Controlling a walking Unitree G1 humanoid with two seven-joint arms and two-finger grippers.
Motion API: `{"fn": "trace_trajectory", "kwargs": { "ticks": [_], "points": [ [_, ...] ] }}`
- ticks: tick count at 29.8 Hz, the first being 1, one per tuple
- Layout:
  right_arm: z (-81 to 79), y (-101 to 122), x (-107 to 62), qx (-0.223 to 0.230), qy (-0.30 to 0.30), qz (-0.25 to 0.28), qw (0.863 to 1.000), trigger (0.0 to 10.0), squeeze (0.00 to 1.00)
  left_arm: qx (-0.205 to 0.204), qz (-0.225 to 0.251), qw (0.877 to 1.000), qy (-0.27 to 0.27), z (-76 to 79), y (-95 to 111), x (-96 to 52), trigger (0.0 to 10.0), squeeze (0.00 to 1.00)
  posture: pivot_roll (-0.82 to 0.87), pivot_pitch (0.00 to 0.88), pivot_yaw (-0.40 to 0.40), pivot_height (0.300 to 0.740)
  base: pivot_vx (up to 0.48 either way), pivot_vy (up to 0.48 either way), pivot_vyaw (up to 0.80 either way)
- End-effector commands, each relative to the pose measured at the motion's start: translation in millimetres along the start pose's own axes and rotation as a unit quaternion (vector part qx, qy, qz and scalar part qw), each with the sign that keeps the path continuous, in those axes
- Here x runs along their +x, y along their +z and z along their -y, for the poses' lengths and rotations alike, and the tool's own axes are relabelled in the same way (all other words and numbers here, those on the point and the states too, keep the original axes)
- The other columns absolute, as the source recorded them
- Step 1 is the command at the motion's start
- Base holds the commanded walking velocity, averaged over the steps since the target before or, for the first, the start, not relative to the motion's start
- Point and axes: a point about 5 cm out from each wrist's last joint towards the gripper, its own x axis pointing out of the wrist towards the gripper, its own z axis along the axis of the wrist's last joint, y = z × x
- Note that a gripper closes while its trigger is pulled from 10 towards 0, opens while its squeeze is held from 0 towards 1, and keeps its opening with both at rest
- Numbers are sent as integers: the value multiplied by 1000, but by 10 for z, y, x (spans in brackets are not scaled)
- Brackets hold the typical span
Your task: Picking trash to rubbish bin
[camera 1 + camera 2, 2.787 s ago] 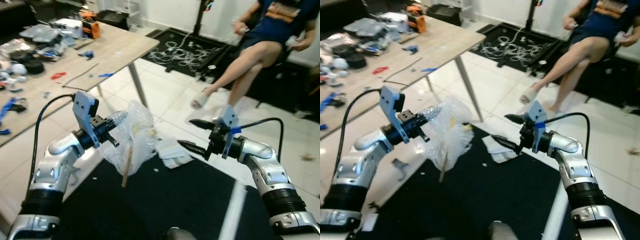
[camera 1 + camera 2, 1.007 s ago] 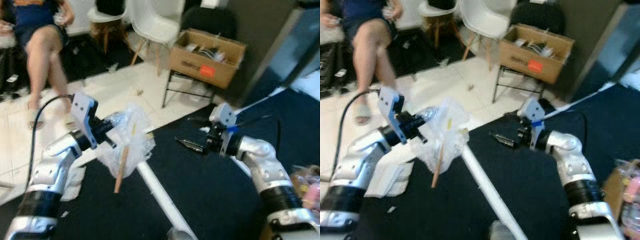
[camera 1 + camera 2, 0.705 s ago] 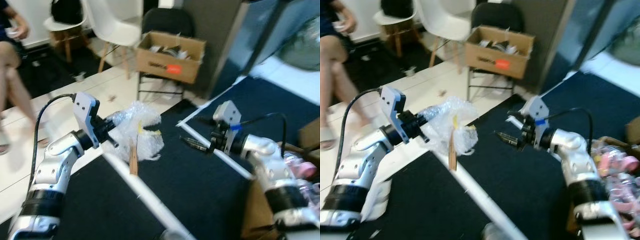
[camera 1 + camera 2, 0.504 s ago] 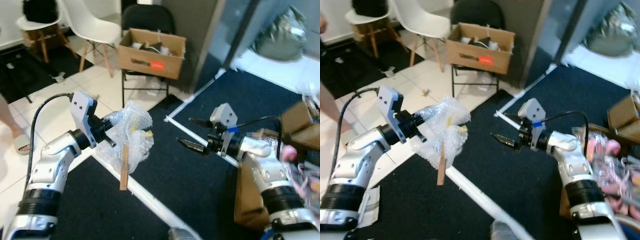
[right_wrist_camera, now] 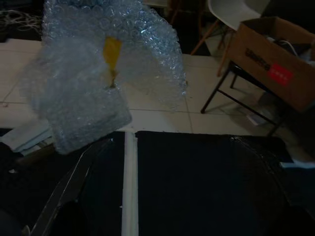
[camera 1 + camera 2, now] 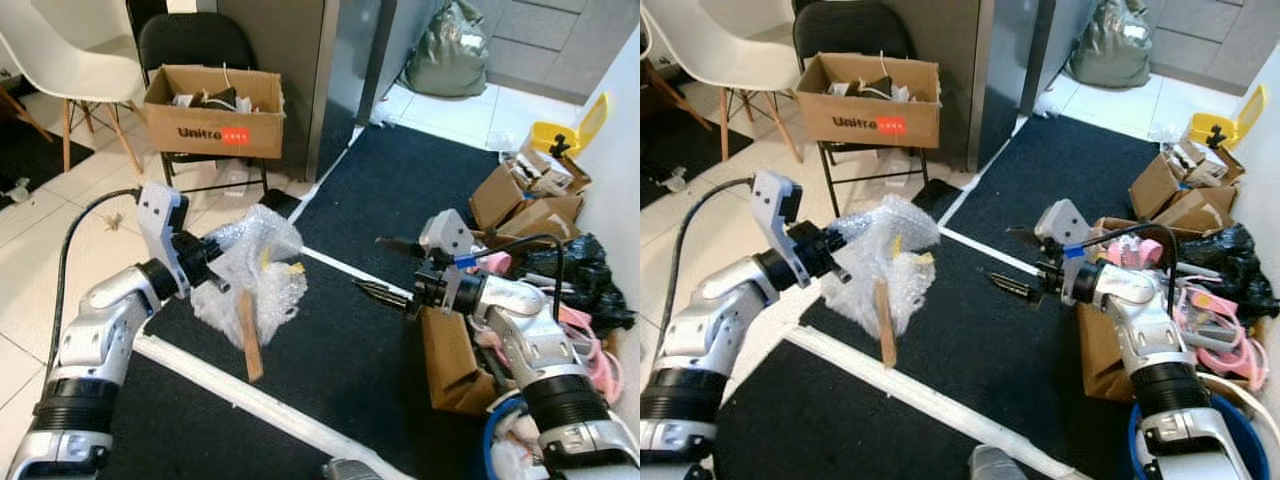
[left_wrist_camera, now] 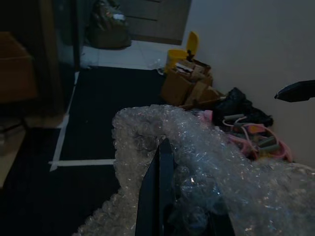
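My left gripper [image 6: 207, 272] is shut on a crumpled wad of clear bubble wrap [image 6: 256, 272], held over the edge of a black carpet. A brown wooden strip [image 6: 248, 336] hangs down out of the wad, with a yellow scrap in it. The left wrist view has the bubble wrap [image 7: 206, 157] pressed around one black finger [image 7: 155, 191]. My right gripper [image 6: 382, 268] is open and holds nothing, to the right of the wad and apart from it. A blue-rimmed bin [image 6: 1238, 425] sits at the lower right, beside my right arm.
A cardboard box [image 6: 212, 110] rests on a black chair, with a white chair [image 6: 55, 55] at far left. Along the right wall lie cardboard boxes [image 6: 530, 195], a black bag [image 6: 590, 280], pink items, a yellow lidded bin [image 6: 568, 135] and a grey sack [image 6: 450, 60]. A white strip [image 6: 230, 385] crosses the carpet.
The camera has swung round from a table and a seated person to a corner with boxes and bins. Both arms keep their pose, and the left is still shut on the bubble wrap.
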Motion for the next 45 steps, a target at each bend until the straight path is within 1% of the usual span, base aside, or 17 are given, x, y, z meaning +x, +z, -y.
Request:
{"fn": "trace_trajectory", "kwargs": {
  "ticks": [1,11,28,34,38,39,42,45],
  "points": [
    [-5,37,8,-4,4,8,1000,10000,0,-1,1,1000,-5,8,28,3,10000,0,-9,0,-11,740,266,0,0],
    [-15,69,18,-3,6,13,1000,10000,0,-2,-1,1000,-8,16,29,-2,10000,0,-9,0,-14,740,271,0,0],
    [-13,61,24,-5,0,10,1000,10000,0,-3,-2,1000,-11,25,-2,-1,10000,0,-9,0,-17,740,275,0,0],
    [7,51,32,-11,-8,3,1000,10000,0,-6,-4,1000,-8,15,-28,-5,10000,0,-10,0,-18,740,274,0,0],
    [26,49,30,-8,-19,4,1000,10000,0,-6,-4,1000,-8,15,-35,-6,10000,0,-10,0,-18,740,274,0,0],
    [53,40,32,-4,-31,-2,1000,10000,0,-6,-5,1000,-7,11,-35,-12,10000,0,-10,0,-17,740,274,0,0],
    [65,33,35,-2,-35,-7,999,10000,0,-6,-5,1000,-6,7,-34,-16,10000,0,-10,0,-17,740,275,0,0],
    [63,26,37,-10,-34,-13,999,10000,0,-6,-5,1000,-4,-1,-36,-24,10000,0,-10,0,-17,740,275,0,-715]
  ]
}}
